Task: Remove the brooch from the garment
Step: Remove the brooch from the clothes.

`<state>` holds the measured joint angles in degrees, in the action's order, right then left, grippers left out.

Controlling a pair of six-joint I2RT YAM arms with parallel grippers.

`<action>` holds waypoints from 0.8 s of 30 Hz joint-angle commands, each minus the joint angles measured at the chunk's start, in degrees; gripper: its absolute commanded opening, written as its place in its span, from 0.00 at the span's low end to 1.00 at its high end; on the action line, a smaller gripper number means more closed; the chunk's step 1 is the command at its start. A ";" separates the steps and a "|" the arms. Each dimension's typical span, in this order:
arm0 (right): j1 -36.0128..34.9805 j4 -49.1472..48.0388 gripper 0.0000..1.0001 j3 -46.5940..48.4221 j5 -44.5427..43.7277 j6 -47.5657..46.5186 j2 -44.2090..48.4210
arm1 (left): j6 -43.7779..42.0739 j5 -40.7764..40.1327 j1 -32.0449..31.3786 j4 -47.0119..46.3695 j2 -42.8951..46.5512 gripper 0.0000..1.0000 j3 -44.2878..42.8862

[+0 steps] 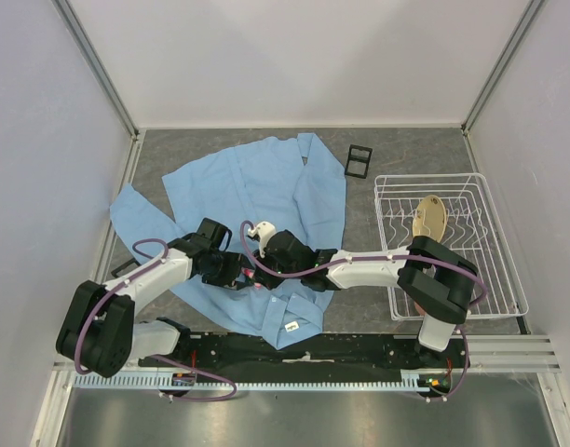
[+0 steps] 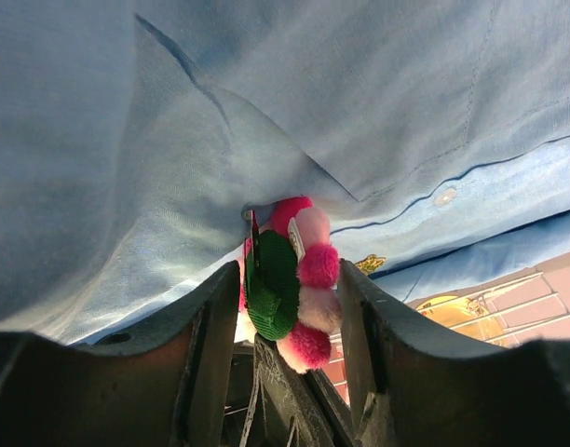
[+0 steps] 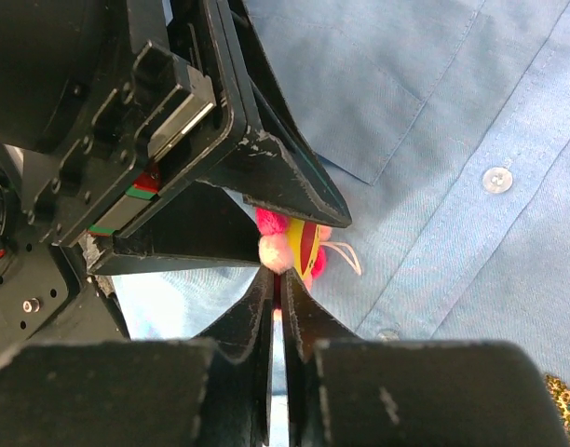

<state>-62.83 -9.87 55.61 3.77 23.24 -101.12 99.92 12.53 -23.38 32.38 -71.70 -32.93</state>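
Grey surface (image 1: 406, 149), white walls all round, with a blue shirt (image 1: 266, 177) spread across it and a wire rack (image 1: 490, 279) over at 3 o'clock. All the action is at about 8 o'clock from the middle, where both my arms meet low on the shirt front.

My left tool (image 2: 289, 276) has its two fingers either side of the brooch (image 2: 308, 265), one on the green backing and one on the pink pompoms. It looks snug enough to call a grip, and the cloth bunches up right where the brooch sits. My right tool (image 3: 278, 277) is closed down to a sliver, tips right at the brooch's 6 o'clock edge. I honestly can't tell if it's pinching the brooch, the cloth or nothing.

So I'd say I'm mid-removal: brooch grabbed but not off the shirt yet. There's a little gold emblem (image 2: 369, 264) at 3 o'clock of it, not my target.

Next move, I reckon, needs one tool to pin the fabric down while the other draws the brooch straight away. Go slow, or the whole shirt just lifts with it.
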 commanded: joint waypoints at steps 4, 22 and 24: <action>-0.10 -2.17 0.09 -0.59 -0.96 0.31 0.31 | 2.65 -1.99 -0.09 -0.65 -0.46 0.51 0.32; -0.01 -3.23 0.06 -1.21 -0.52 0.05 0.40 | -2.18 -1.55 -0.09 0.32 -1.95 0.49 -0.12; -0.01 -3.31 0.06 -1.21 -0.43 0.05 0.31 | -2.62 -1.90 -0.09 0.31 -1.86 0.54 -0.03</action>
<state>-62.83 -10.76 54.76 3.60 23.24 -101.12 99.07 12.08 -23.38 32.51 -73.54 -32.75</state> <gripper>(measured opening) 0.072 0.500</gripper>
